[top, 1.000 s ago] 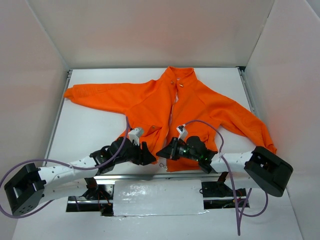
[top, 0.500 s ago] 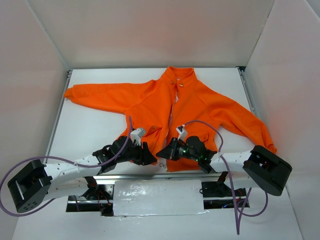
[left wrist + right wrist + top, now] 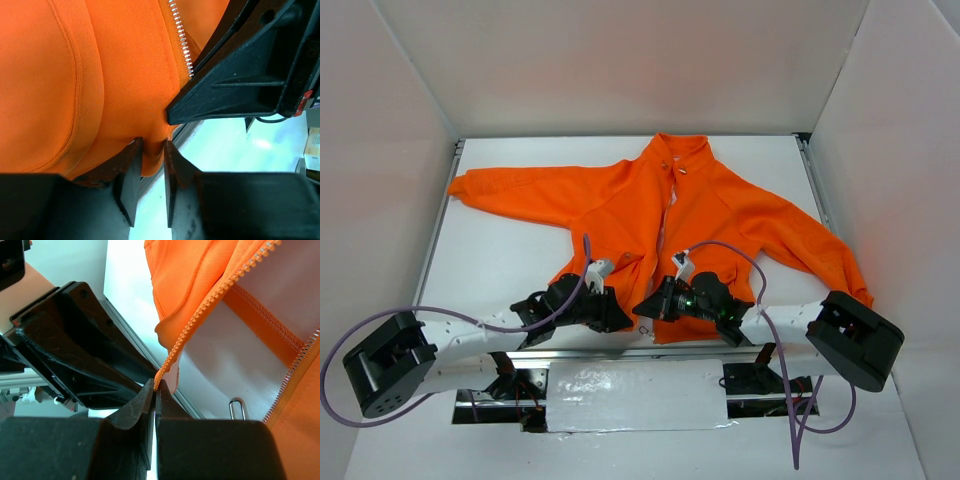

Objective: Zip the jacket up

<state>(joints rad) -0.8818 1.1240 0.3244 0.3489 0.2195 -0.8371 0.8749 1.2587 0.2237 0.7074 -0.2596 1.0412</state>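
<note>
The orange jacket [image 3: 720, 215] lies flat on the white table with its front open and its collar at the far side. At its bottom hem, my left gripper [image 3: 620, 315] is closing on a fold of the left panel's hem [image 3: 152, 150]; orange cloth fills the gap between the fingertips of the left gripper [image 3: 152, 142]. Pale zipper teeth [image 3: 181, 40] run just above. My right gripper [image 3: 156, 385] is shut on the bottom end of the same panel's zipper tape [image 3: 200, 320]. In the top view the right gripper [image 3: 642, 307] nearly touches the left one. A metal pull loop [image 3: 237, 407] lies on the table beside it.
A metal rail [image 3: 610, 352] runs along the table's near edge right under both grippers. A shiny plate [image 3: 635, 395] sits between the arm bases. White walls enclose three sides. Purple cables [image 3: 740, 255] loop over the arms.
My left gripper's jaws have narrowed onto the hem, and the left arm's base end has shifted slightly right. The right gripper has stayed shut in place.
</note>
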